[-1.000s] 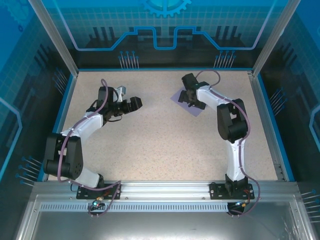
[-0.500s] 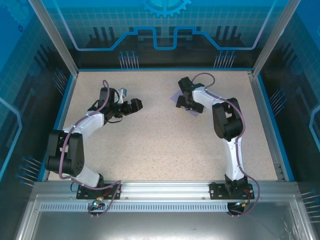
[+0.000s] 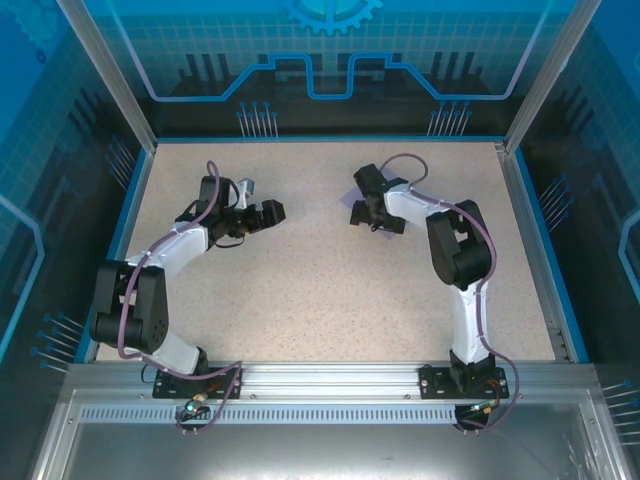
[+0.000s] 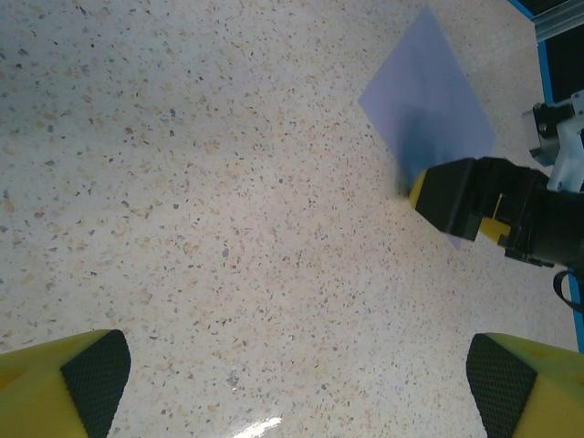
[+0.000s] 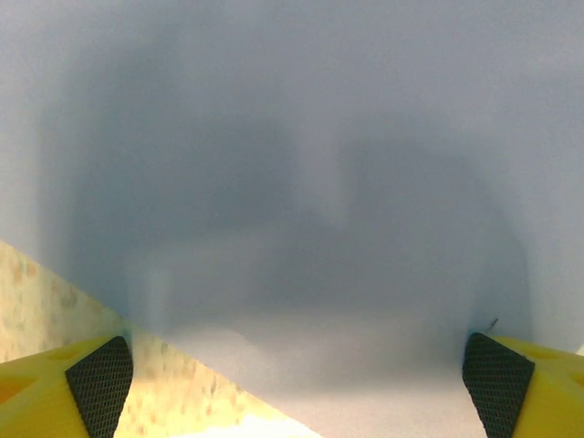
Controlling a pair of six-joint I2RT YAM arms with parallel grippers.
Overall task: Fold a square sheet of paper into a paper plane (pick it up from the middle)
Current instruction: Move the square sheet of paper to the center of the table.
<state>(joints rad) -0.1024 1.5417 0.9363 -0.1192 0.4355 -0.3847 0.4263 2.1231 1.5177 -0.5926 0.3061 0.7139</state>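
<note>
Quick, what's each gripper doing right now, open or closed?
Left gripper: open, holding nothing.
Right gripper: open, low over the paper, nothing held.

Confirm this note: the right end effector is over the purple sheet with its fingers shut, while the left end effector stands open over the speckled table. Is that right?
Not quite: the right end effector is open, not shut. The right wrist view shows its fingertips wide apart above the square sheet of paper. The left end effector does stand open over the speckled table.
</note>
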